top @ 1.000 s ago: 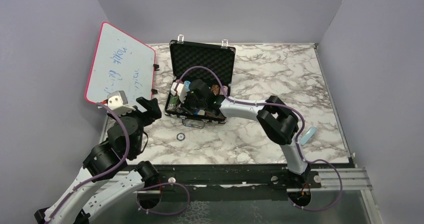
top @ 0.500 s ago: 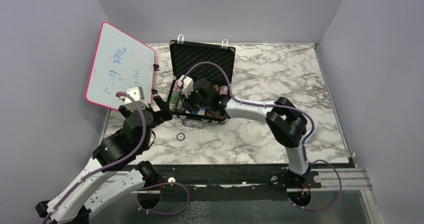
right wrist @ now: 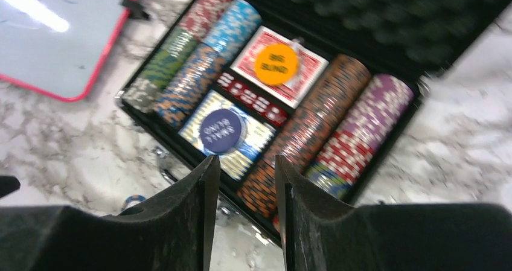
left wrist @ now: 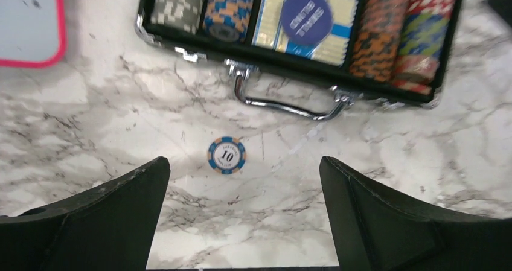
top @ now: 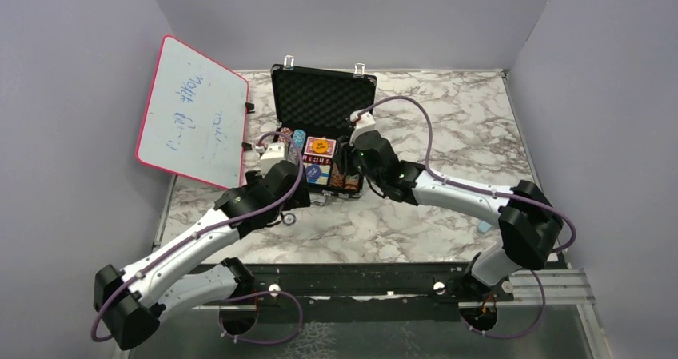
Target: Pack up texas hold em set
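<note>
The black briefcase [top: 324, 99] lies open at the table's back, foam lid up. It holds rows of striped chips [right wrist: 317, 123], a red deck [right wrist: 302, 84] with an orange button [right wrist: 275, 64], red dice [right wrist: 253, 99] and a blue button [right wrist: 221, 131] on a blue deck. One blue chip marked 10 [left wrist: 226, 155] lies on the marble in front of the case handle [left wrist: 290, 105]. My left gripper [left wrist: 243, 160] hangs wide open and empty above that chip. My right gripper [right wrist: 246, 159] hovers over the case's near right edge, jaws narrowly apart and empty.
The pink-framed whiteboard [top: 192, 111] leans at the left, close to the case's left side, and shows in the left wrist view [left wrist: 30, 17]. A small light-blue object [top: 484, 227] lies by the right arm's elbow. Grey walls enclose the table.
My left arm swung from beside the whiteboard to the front of the case, over the loose chip. My right gripper drew back out of the case, uncovering its contents.
</note>
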`<state>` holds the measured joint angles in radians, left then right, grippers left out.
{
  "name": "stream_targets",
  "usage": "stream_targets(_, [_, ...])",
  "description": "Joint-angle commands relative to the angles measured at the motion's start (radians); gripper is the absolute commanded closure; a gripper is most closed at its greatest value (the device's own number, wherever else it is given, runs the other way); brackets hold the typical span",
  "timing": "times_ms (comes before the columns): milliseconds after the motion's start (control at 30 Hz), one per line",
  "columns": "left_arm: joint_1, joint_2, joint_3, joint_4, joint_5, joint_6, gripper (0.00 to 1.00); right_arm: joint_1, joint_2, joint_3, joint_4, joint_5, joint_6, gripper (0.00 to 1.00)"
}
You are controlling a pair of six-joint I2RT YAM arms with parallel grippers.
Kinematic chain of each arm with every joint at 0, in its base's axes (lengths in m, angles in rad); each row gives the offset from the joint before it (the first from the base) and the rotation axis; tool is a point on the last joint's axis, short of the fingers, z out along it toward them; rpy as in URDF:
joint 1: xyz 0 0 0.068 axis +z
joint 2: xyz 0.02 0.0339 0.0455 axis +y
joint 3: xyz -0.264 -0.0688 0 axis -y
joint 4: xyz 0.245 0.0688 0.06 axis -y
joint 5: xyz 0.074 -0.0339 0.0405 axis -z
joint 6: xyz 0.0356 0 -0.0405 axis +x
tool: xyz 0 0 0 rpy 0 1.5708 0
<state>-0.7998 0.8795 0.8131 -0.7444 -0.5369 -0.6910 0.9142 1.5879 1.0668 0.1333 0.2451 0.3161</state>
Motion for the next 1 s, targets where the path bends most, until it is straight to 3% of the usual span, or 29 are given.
stream_targets(0, [0.060, 0.111, -0.065, -0.026, 0.189, -0.084, 0.01, -0.015, -0.069, -0.069, -0.125, 0.201, 0.163, 0.58])
stream_targets(233, [0.124, 0.235, -0.138, 0.012, 0.238, -0.114, 0.01, -0.024, -0.106, -0.129, -0.190, 0.176, 0.220, 0.57])
stream_targets(500, [0.214, 0.399, -0.145, 0.126, 0.288, -0.026, 0.27, -0.025, -0.106, -0.126, -0.196, 0.142, 0.208, 0.57])
stream_targets(767, [0.227, 0.458, -0.140, 0.200, 0.359, 0.001, 0.30, -0.026, -0.121, -0.134, -0.189, 0.155, 0.188, 0.57])
stream_targets(967, [0.234, 0.516, -0.138, 0.180, 0.375, -0.009, 0.44, -0.025, -0.118, -0.131, -0.187, 0.155, 0.183, 0.57])
